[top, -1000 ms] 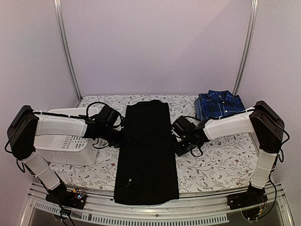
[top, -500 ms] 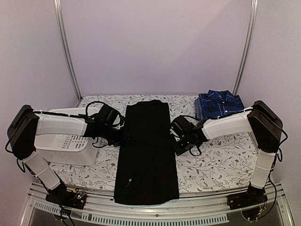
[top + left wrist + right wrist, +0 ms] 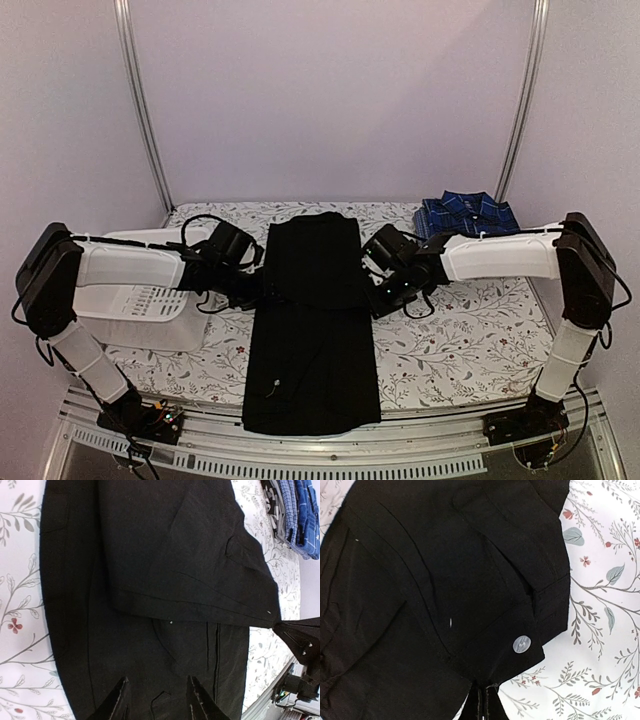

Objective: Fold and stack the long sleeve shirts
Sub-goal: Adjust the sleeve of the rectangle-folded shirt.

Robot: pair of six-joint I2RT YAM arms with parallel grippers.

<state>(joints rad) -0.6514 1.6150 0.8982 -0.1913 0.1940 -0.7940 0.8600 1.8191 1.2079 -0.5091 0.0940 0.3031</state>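
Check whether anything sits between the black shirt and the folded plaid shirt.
Only the right arm: the right gripper, shut on the right edge of the black shirt, and its forearm lie across the gap to the plaid shirt. Nothing else visible there.

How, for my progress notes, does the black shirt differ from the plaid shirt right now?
The black shirt is plain and lies stretched long down the middle; the plaid shirt is blue-checked and folded compact at the far right corner. The right gripper is shut on the black shirt's edge; no gripper holds the plaid shirt. The black shirt rests on the floral cover, the plaid shirt on other folded shirts.
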